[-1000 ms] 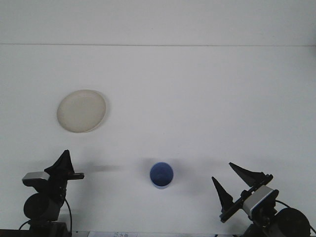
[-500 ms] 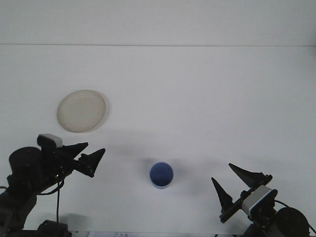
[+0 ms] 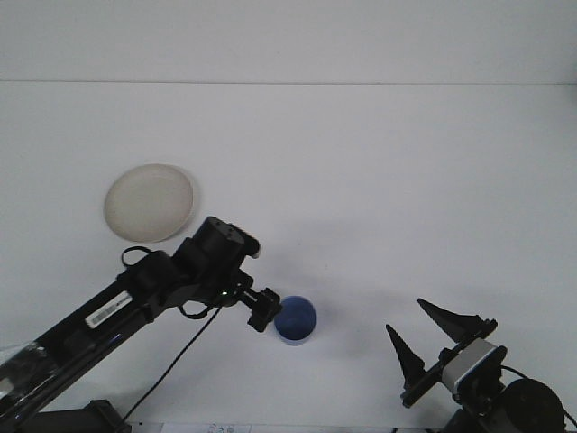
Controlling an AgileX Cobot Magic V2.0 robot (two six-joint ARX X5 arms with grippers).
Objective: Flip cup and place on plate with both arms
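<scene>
Swung out from the near-left corner, left gripper (image 3: 264, 309) now right against the blue cup (image 3: 296, 320), fingers end-on, so impossible to say whether parted or pinched. Off to the far left, empty plate (image 3: 150, 202), well apart. Centre-front, cup standing alone on the table (image 3: 406, 180); looks light, rigid, smooth plastic, best pinched across the wall near the rim. Right gripper (image 3: 433, 336) parked, spread wide.

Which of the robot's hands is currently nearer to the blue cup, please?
The left. The left hand is right at the blue cup's left side, while the right hand sits apart, off to the cup's right near the table's front edge.
</scene>
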